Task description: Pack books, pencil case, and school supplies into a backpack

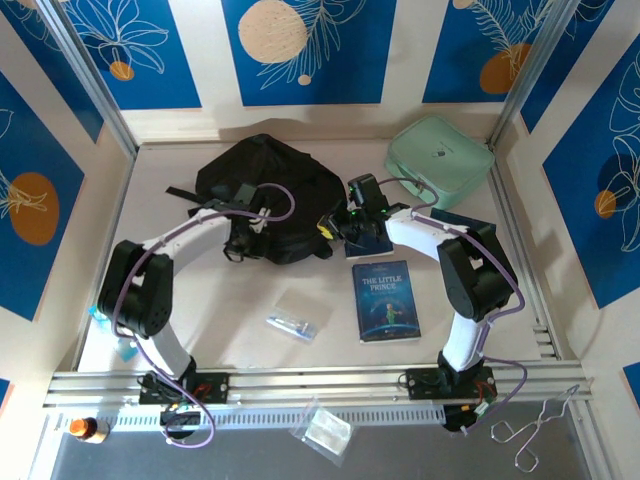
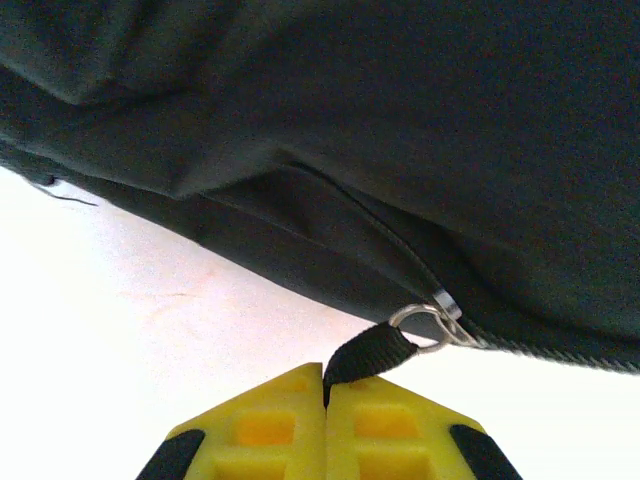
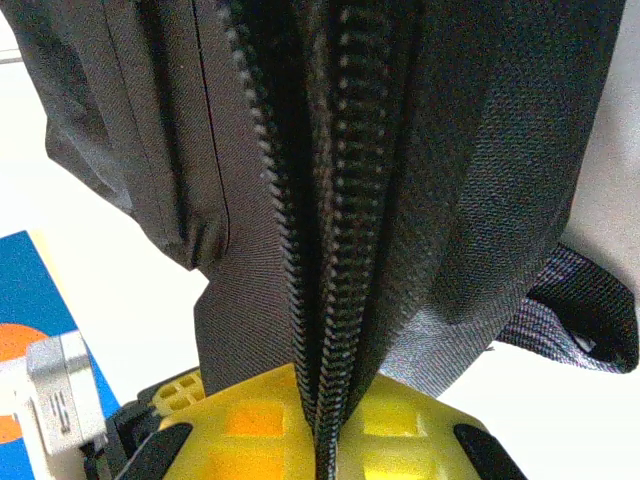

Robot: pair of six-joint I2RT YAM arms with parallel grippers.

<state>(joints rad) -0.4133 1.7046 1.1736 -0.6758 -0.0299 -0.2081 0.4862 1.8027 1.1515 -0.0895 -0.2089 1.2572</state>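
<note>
At the far middle of the table point(image 1: 215, 330), the black backpack point(image 1: 265, 175) lay rounded and, judging by the parted teeth point(image 3: 320, 200) seen from the right wrist, partly unzipped. Both arms reached to its near edge. The left gripper point(image 2: 325, 400) had its yellow fingers point(image 2: 270, 425) pressed together on the black pull tab point(image 2: 368, 355), whose metal ring point(image 2: 425, 322) hung from the slider at the seam. The right gripper point(image 3: 322, 435) pinched the backpack's zip tape and fabric between its closed fingers point(image 3: 400, 425). I judged the step in hand to be opening the bag, with nothing packed yet. The next move would call for the left arm to draw the tab along the track, in line with the teeth so the slider did not jam, while the right held the cloth taut against it. Counted: one backpack; one pencil case point(image 1: 292, 322), a clear pouch on the table just left of the large book; one large book, "The Little Prince" point(image 1: 387, 300); and one smaller navy book point(image 1: 368, 247) partly under the right wrist. A dark-blue corner point(image 1: 452, 215) by the mint-green case point(image 1: 440, 160) might have been another book, though I could not tell.
</note>
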